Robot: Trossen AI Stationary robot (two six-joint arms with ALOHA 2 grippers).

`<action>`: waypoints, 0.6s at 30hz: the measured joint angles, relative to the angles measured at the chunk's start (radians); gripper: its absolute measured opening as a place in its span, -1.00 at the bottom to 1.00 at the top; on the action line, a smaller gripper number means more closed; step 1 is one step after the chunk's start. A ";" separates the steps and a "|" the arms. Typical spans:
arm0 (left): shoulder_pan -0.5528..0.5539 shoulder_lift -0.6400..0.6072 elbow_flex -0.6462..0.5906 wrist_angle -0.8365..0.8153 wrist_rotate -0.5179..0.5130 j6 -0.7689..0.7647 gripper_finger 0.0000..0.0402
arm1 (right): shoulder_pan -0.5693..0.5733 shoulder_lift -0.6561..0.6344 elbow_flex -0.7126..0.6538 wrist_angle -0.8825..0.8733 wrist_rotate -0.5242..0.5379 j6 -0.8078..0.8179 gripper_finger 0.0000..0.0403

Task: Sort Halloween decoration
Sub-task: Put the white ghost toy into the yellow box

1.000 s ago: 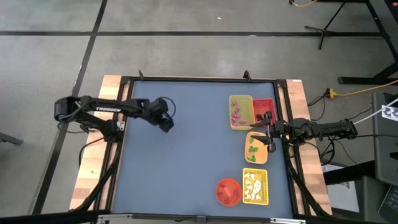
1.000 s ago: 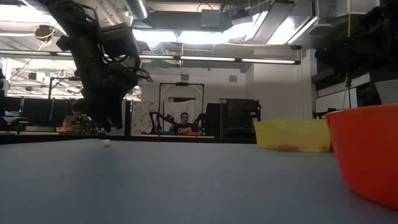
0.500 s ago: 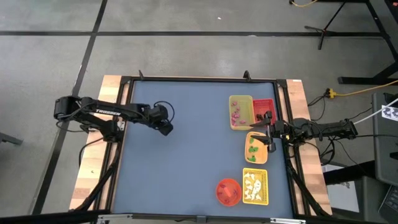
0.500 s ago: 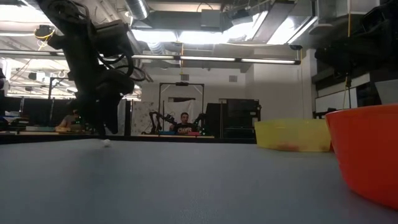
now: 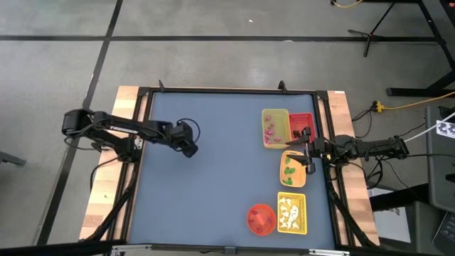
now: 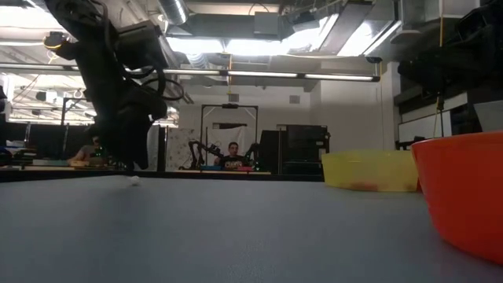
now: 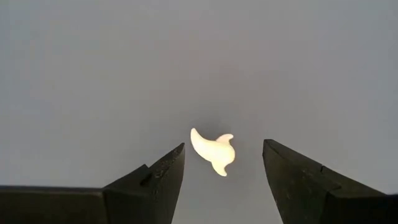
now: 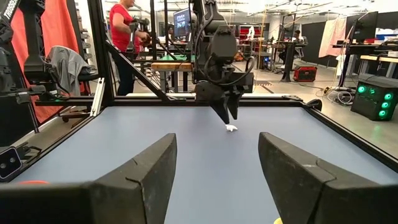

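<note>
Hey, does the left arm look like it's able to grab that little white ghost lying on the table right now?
Probably yes. The left claw is open, hanging directly over the white ghost, which lies alone on the bare table between the fingers, with nothing blocking it.

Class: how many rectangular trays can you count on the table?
4, all on the right side: yellow tray, red tray, orange tray, and yellow tray with white pieces nearest the bowl.

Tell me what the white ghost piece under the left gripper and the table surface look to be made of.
White ghost piece: seemingly moulded plastic or rubber, since it has smooth rounded lobes and a faint sheen; which one is unclear. It lies between the open fingers of the left gripper.
Table surface: a matte blue-grey mat or laminate, uniform and without glare; the exact material is not discernible.
</note>
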 joint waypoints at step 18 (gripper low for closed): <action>-0.010 0.150 0.002 0.049 -0.004 -0.012 -0.01 | 0.000 0.000 0.000 0.000 -0.001 0.000 0.12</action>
